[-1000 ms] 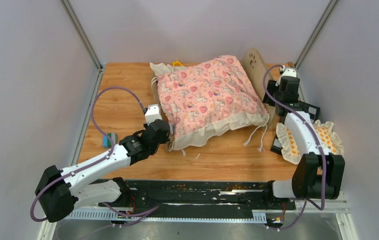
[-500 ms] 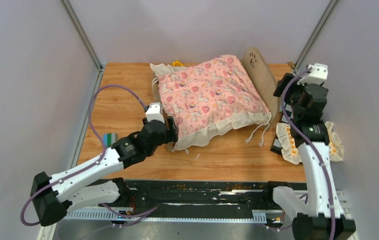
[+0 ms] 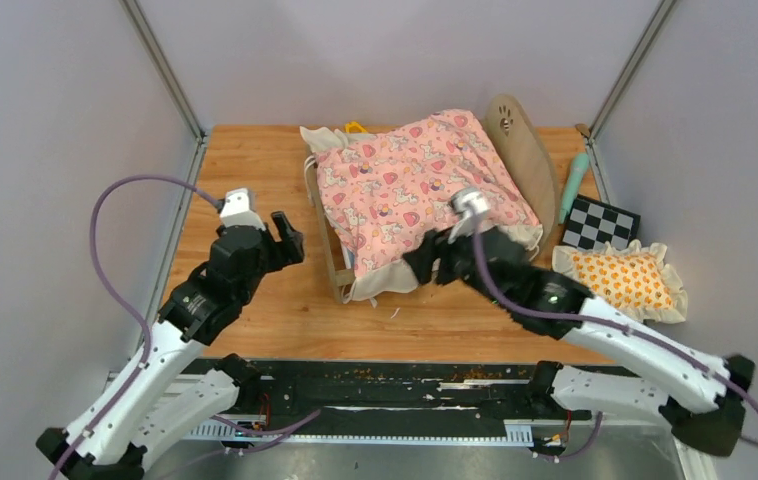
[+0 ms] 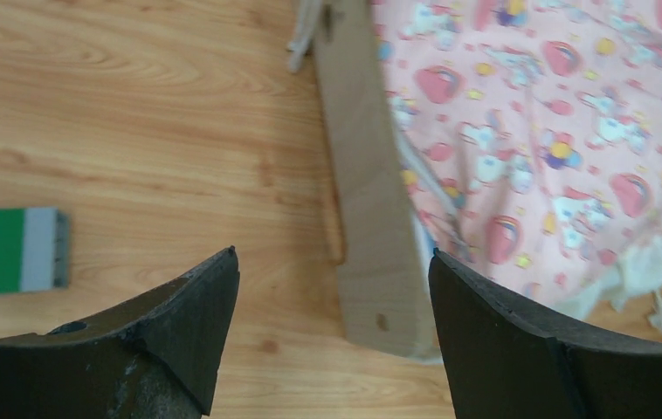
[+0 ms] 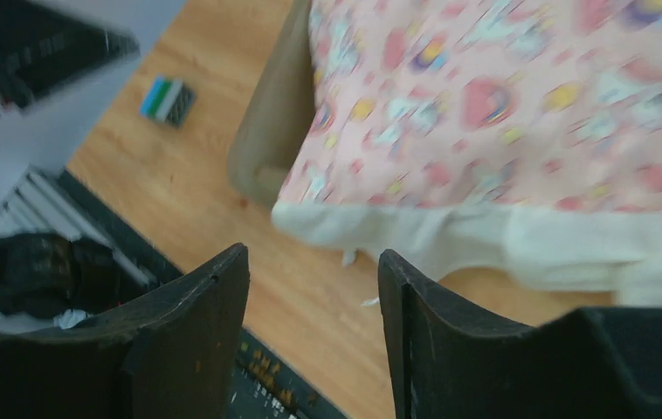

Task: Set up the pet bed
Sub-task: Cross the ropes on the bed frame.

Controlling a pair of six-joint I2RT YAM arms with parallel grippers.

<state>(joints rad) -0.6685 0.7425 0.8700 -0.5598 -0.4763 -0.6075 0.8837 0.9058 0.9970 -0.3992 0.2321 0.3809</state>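
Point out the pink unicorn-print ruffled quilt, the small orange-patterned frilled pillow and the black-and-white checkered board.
pink unicorn-print ruffled quilt point(image 3: 415, 190), top view, printed middle.
small orange-patterned frilled pillow point(image 3: 623, 280), top view, orange centre.
black-and-white checkered board point(image 3: 603, 222), top view, its middle.

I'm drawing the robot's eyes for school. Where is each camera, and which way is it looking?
Top external: above and behind the arms, looking down on the table; both arms show.
Left wrist: on the left arm, looking down past its open left claw at the pet bed's rail and quilt.
Right wrist: on the right arm, blurry, looking past the right claw at the quilt's ruffle.
Shared: both wrist views show the striped block.
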